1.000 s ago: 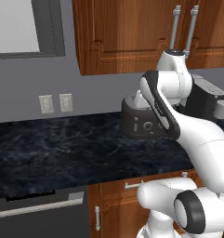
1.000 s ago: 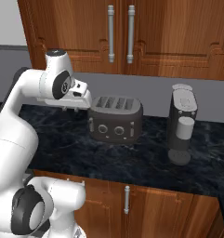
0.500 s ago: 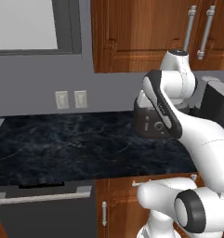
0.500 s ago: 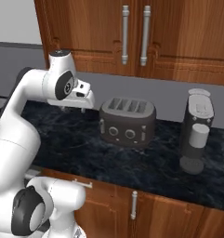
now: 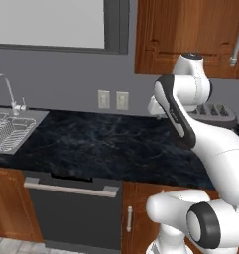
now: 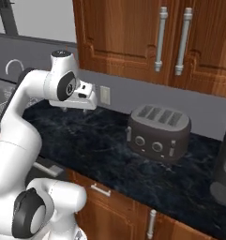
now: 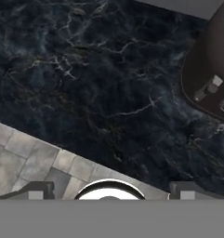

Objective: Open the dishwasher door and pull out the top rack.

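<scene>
The dishwasher door is a dark panel under the counter at lower left. It stands closed, and its long silver bar handle runs along the top. The top rack is hidden behind the closed door. My gripper hangs above the black marble counter, well above and to the right of the door. Its fingertips are spread wide with nothing between them. From the right base view the hand points down over the counter.
A toaster sits on the counter to the right of the hand. At far left are a sink with a wire dish rack and a faucet. Brown cabinet doors flank the dishwasher. Tiled floor lies below the counter edge.
The base has turned left, so the whole scene has slid right in both base views. The sink has come into view. The arm holds the same pose.
</scene>
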